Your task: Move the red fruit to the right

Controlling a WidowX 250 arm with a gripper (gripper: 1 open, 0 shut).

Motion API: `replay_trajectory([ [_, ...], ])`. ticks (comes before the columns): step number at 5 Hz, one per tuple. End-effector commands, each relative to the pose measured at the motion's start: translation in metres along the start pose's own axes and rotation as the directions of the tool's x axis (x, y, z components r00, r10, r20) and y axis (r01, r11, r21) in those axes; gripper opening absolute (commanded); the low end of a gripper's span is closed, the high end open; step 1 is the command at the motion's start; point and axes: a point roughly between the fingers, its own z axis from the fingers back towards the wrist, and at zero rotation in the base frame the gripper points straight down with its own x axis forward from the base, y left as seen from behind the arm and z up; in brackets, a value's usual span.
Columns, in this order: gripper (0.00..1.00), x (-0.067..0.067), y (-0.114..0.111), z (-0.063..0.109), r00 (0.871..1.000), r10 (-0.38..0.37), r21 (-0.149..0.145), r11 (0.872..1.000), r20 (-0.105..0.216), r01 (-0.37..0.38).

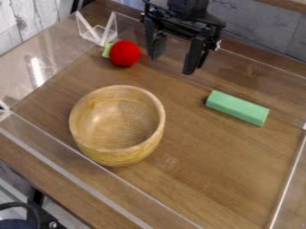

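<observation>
The red fruit (123, 53) is a small round red ball with a bit of green at its left side, resting on the wooden table at the back left. My gripper (174, 58) hangs just to its right, black, fingers pointing down and spread apart, open with nothing between them. One fingertip (156, 52) stands a short gap from the fruit; the other fingertip (192, 65) is farther right. Gripper and fruit do not touch.
A large wooden bowl (116, 124) sits front left of centre. A green rectangular block (237, 107) lies at the right. A white wire stand (93, 31) is behind the fruit. Clear plastic walls (36, 134) edge the table.
</observation>
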Motion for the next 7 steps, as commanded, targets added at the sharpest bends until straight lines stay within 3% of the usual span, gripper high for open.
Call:
replay_trajectory([
  [1,1.0,0.003,0.007,-0.017,0.999,0.051,0.001,0.999,-0.011,-0.051],
  [3,1.0,0.008,0.037,-0.013,0.997,0.075,0.008,0.997,-0.011,-0.075],
  [4,1.0,0.015,0.041,-0.022,0.998,0.055,0.011,0.998,-0.01,-0.055],
  [5,0.0,0.02,0.047,-0.034,0.999,0.036,0.009,0.999,-0.01,-0.036],
  [6,1.0,0.018,0.052,-0.036,0.999,0.045,0.006,0.999,-0.009,-0.045],
  [7,1.0,0.016,0.057,-0.037,0.998,0.056,0.001,0.998,-0.006,-0.056],
])
